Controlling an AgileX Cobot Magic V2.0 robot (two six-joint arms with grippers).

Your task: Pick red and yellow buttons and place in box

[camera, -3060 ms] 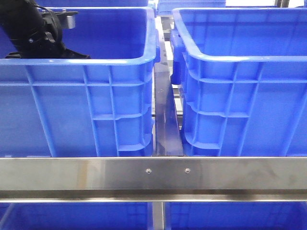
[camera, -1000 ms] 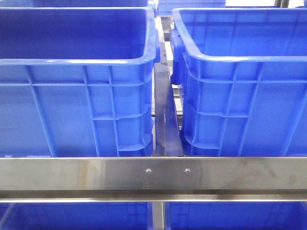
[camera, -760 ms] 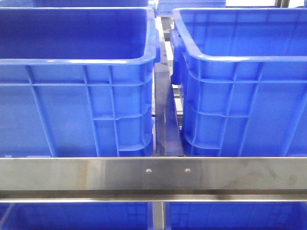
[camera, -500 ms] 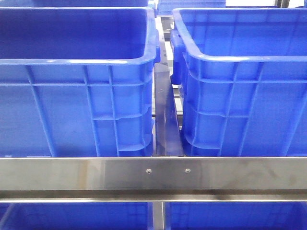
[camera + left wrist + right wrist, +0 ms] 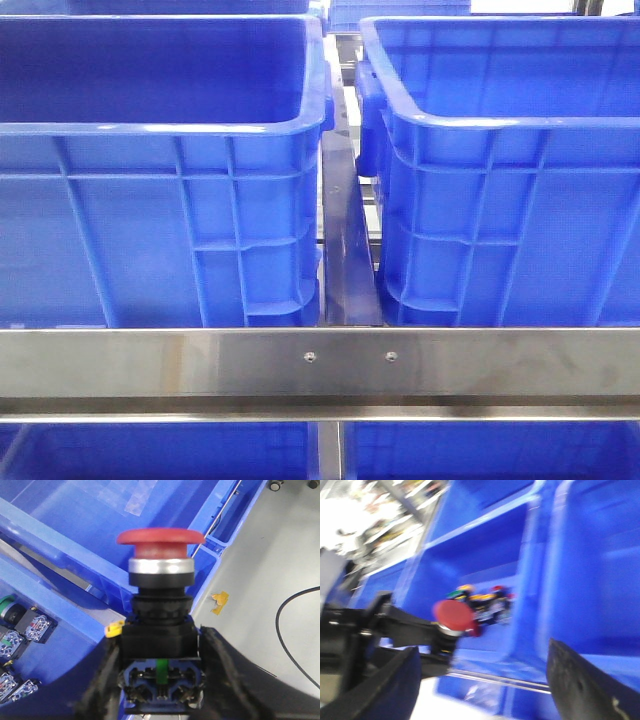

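1. Crates fill my front view: left crate [image 5: 160, 180], right crate [image 5: 510, 170]; neither arm shows.
2. Left wrist: my left gripper [image 5: 159, 680] clamps the red button [image 5: 161, 537], cap pointing away, over a crate rim.
3. Right wrist: blurred; right gripper [image 5: 480, 675] spread wide, empty, with more buttons [image 5: 480, 602] lying in the crate beyond.

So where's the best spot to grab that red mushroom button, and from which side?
Grip the red button by its square black body below the cap, fingers on two opposite flat sides, coming from the contact-block end. The left gripper holds it just so. The domed cap and round metal collar would likely slip; the flat sides give the pads purchase.
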